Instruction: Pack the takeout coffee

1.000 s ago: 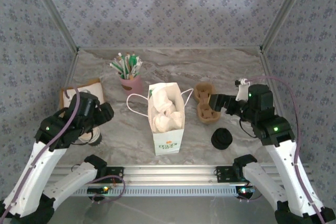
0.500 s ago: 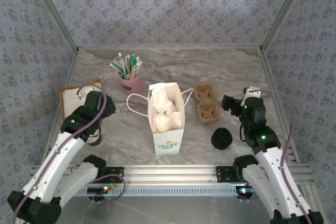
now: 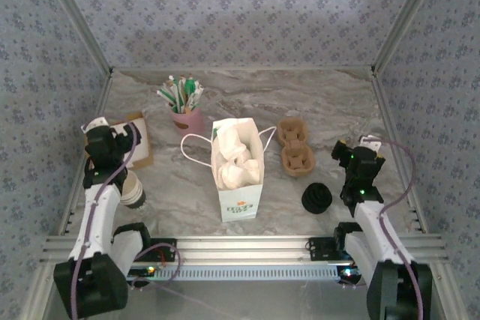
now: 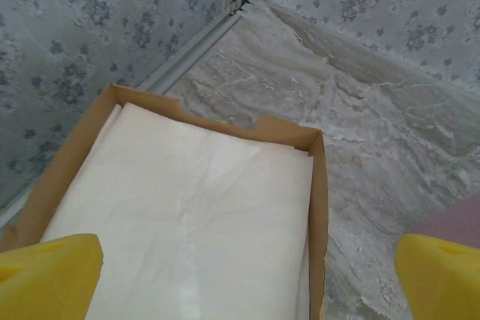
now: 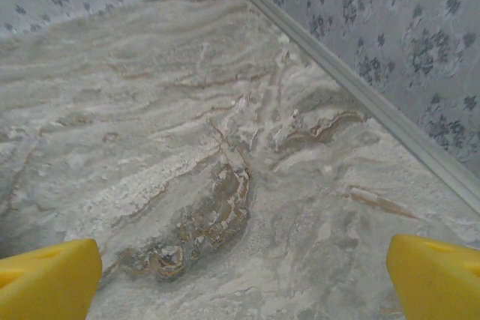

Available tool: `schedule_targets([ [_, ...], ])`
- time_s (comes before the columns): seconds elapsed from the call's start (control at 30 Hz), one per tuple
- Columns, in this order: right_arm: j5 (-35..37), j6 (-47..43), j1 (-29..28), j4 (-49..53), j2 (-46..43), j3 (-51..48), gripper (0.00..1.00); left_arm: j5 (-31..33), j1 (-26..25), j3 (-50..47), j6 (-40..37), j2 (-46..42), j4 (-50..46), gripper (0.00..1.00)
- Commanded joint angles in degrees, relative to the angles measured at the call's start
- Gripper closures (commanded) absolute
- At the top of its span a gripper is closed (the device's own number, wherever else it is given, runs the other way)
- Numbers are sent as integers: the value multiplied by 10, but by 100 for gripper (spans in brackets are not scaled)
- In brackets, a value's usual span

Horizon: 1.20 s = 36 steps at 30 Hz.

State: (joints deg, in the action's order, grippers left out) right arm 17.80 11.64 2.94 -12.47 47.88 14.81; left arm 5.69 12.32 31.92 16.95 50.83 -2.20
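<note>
Bag (image 3: 240, 201) — one, white; brown pulp tray (image 3: 298, 160) — one.

Soft, even light falls from above, and the overhead view is moderately bright and cool-toned. The grey-veined marble bench (image 3: 247, 103) looks matte, and shadows on it are faint and short. Ahead of the left tool (image 4: 244, 279), the white paper sheets (image 4: 187, 215) in a brown cardboard box (image 4: 319, 207) look nearly washed out. Its yellow foam fingertips (image 4: 45, 275) blur at the lower corners. Ahead of the right tool (image 5: 240, 279), the marble veining is fairly sharp.
</note>
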Motion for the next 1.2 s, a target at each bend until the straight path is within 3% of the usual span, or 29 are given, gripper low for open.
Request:
schedule_targets([
  [0.0,-18,-16,2,-132,52,-5,0,-134,48,-59,-24,1,166,1],
  [0.27,-19,-63,-20,-294,226,7,0,-134,47,-97,-64,94,263,0],
  [0.4,-19,-103,-41,-330,271,22,0,-134,48,-120,-68,115,329,1],
  [0.53,-28,-121,-46,-380,297,11,0,-160,44,-105,-74,127,315,0],
  [0.8,-45,-132,-48,-382,350,39,0,-147,24,-99,-77,34,253,1],
  [0.87,-102,-135,-32,-391,400,56,0,-146,17,-91,-78,16,228,0],
  [0.93,-119,-132,-25,-360,392,67,0,-137,9,-92,-81,3,222,1],
  [1.17,-140,-131,-19,-355,396,70,0,-135,7,-80,-86,35,237,0],
])
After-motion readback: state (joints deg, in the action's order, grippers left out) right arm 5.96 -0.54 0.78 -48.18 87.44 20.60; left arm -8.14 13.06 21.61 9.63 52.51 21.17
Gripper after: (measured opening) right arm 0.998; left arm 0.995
